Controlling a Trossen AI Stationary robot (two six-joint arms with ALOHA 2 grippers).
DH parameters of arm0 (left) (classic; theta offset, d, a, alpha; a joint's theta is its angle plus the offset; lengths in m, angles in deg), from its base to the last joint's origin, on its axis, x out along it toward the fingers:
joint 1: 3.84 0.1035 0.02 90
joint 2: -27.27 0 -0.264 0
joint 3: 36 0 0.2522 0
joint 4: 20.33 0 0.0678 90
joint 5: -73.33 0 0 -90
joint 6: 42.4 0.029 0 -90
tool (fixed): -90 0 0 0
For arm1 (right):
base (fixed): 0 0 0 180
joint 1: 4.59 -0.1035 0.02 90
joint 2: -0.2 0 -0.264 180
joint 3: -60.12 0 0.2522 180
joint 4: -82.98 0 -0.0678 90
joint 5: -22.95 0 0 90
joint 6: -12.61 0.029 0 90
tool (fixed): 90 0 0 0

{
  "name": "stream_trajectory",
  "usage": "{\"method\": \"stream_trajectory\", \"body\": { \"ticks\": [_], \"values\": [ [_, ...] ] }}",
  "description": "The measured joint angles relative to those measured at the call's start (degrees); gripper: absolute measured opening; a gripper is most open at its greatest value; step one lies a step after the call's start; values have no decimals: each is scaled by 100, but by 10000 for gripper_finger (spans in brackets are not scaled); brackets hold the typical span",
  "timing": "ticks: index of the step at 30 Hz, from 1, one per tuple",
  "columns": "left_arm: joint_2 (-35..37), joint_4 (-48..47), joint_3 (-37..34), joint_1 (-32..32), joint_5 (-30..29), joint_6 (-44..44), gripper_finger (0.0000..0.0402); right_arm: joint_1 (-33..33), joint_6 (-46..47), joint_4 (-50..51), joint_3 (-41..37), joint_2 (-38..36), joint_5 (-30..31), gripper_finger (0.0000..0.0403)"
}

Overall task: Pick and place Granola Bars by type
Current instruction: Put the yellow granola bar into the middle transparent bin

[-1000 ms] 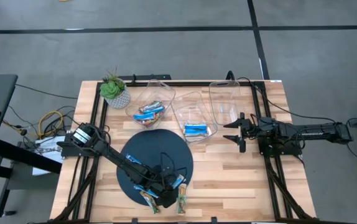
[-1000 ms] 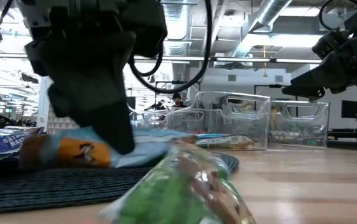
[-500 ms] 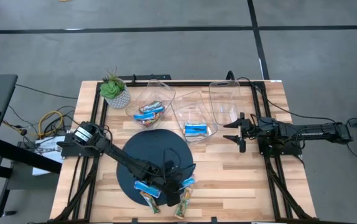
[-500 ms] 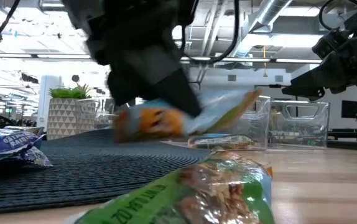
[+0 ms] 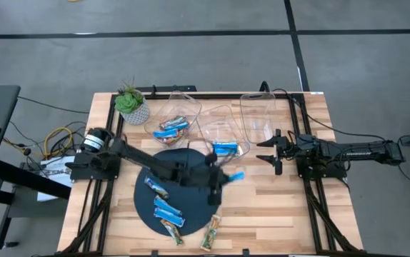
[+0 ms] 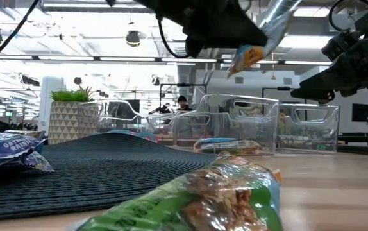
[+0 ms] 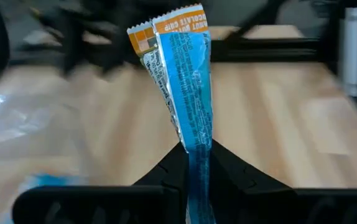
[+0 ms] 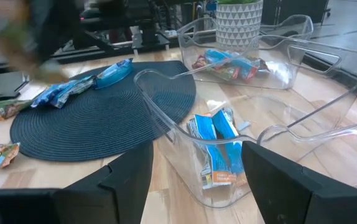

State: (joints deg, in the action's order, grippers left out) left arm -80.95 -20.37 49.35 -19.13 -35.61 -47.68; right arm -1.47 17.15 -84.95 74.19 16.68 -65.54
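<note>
My left gripper (image 5: 223, 178) hovers over the dark round mat's (image 5: 163, 171) right edge, shut on a blue granola bar with an orange end (image 5: 236, 175). The low view shows this bar (image 6: 259, 43) high above the table. Two blue bars (image 5: 156, 187) (image 5: 168, 212) lie flat on the mat. A brownish bar (image 5: 171, 230) sits at the mat's near edge. A green bar (image 5: 211, 232) rests on the wood. My right gripper (image 5: 263, 151) waits open near the right bin (image 5: 258, 118), touching nothing. My left gripper pinches the blue bar's plain blue end (image 7: 196, 152) between its two fingers (image 7: 228, 171). The bar points straight out past the fingertips, its orange end (image 7: 169, 22) farthest away. It is lifted clear of mat and table, tilted, pointing toward the table's right.
Three clear bins stand along the far side. The left bin (image 5: 173, 120) holds mixed bars, the middle bin (image 5: 223, 135) blue bars (image 8: 219, 146), and I see nothing in the right one. A potted plant (image 5: 131, 103) stands at the far left corner. Bare wood lies right of the mat.
My left gripper has risen from the mat's near edge and swung toward the table's far right, toward the middle bin, having closed on a bar. The blue and orange bar went with it, from mat height to well above the table. The right arm kept still.
</note>
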Motion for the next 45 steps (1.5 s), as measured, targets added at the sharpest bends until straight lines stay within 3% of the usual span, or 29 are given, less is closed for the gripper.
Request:
{"method": "stream_trajectory", "body": {
  "ticks": [7, 11, 18, 24, 33, 45],
  "values": [
    [264, -29, 0, 909, 15, 858, 37, 1, 2, -2, 0, -1, 0, 240],
    [262, -165, 0, 1452, 353, 1027, 38, 0, 1, -2, -1, -1, 0, 240],
    [225, -1241, 0, 2249, 660, 930, 38, 0, 2, -2, -1, -1, 0, 240],
    [222, -2006, 0, 2500, 908, 915, 38, 1, 2, -1, 0, -1, -2, 240],
    [220, -2137, 0, 2555, 1322, 924, 41, 0, 1, -2, 0, 0, 0, 240],
    [218, -2163, 0, 2495, 1361, 1003, 164, 2, 0, -2, -1, -1, 0, 240]
  ]
}}
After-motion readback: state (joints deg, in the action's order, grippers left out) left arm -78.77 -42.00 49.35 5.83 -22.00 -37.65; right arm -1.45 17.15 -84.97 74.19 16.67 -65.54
